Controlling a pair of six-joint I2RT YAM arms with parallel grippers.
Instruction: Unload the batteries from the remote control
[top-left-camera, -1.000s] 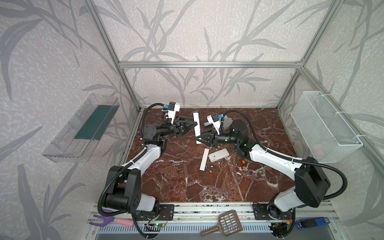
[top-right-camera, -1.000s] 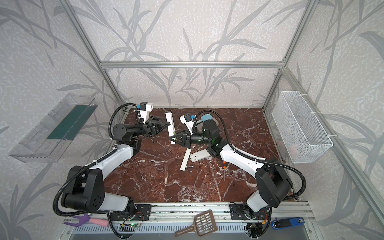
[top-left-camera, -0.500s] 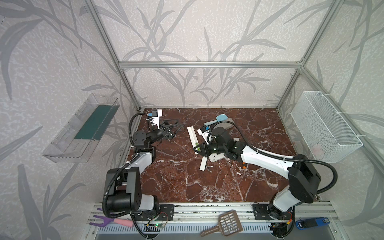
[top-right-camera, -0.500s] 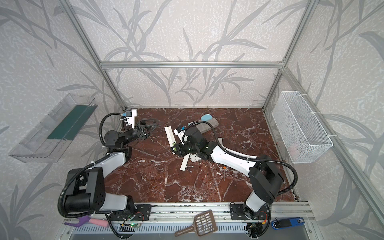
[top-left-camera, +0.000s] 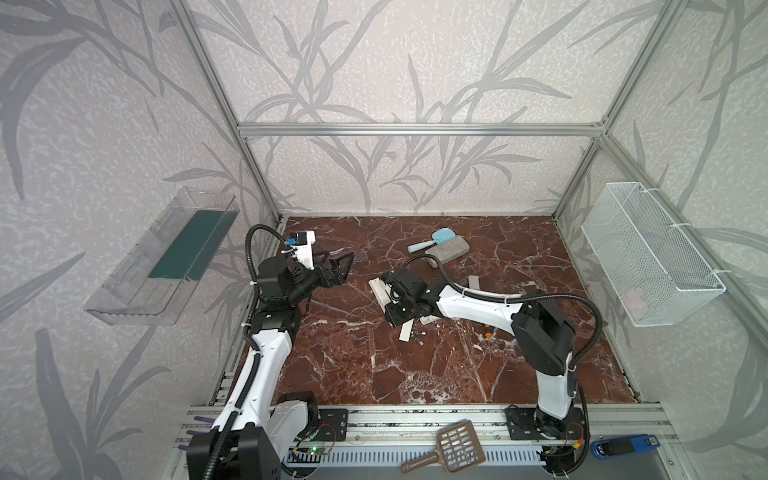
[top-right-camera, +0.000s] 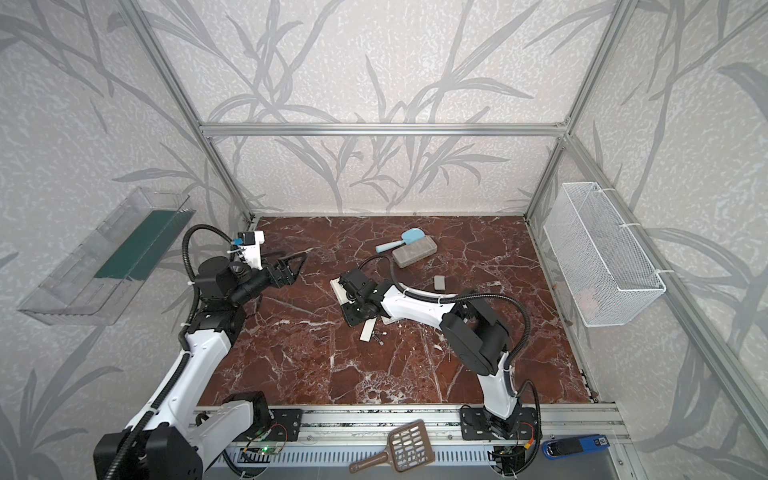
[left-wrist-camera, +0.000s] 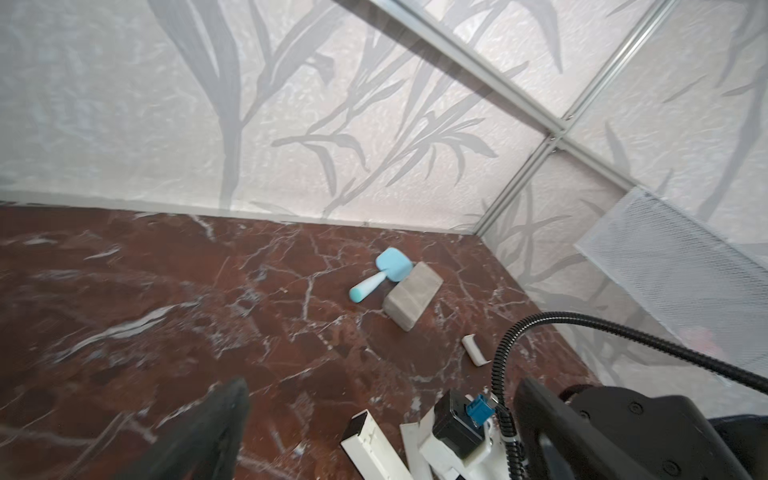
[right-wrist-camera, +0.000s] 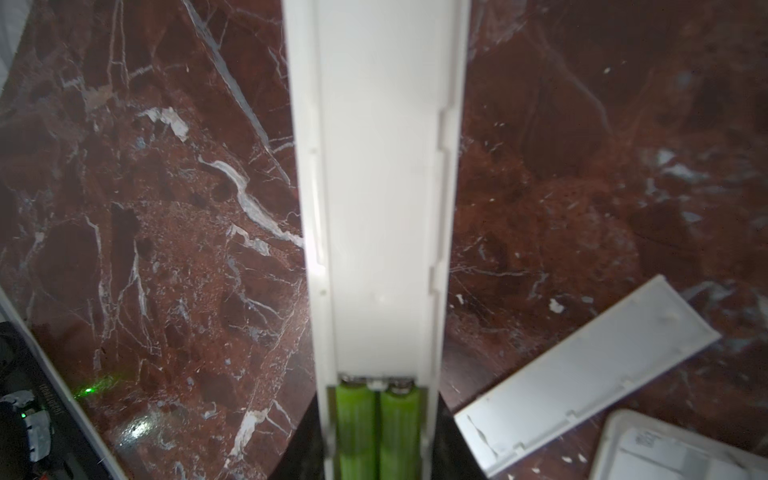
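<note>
My right gripper (right-wrist-camera: 378, 451) is shut on the long white remote control (right-wrist-camera: 378, 208), with a dark jaw on either side of its open compartment. Two lime green batteries (right-wrist-camera: 357, 428) lie side by side in that compartment. In both top views the remote control (top-left-camera: 377, 287) (top-right-camera: 338, 291) pokes out of the right gripper (top-left-camera: 392, 299) near the table's middle. Two small dark batteries (top-left-camera: 417, 336) lie loose on the marble in front of it. At the back left my left gripper (top-left-camera: 340, 266) (left-wrist-camera: 382, 415) hangs open and holds nothing.
A long white back cover (right-wrist-camera: 582, 374) and a flat white device (right-wrist-camera: 665, 449) lie next to the remote. An orange-handled screwdriver (top-left-camera: 488, 330) sits under the right arm. Further back are a blue brush (top-left-camera: 436, 241), a grey block (top-left-camera: 451, 249) and a small grey cover (top-left-camera: 473, 282). A wire basket (top-left-camera: 648, 253) hangs on the right wall.
My left gripper opened wide and drew back to the left, away from the remote. My right gripper carried the remote almost straight down.
</note>
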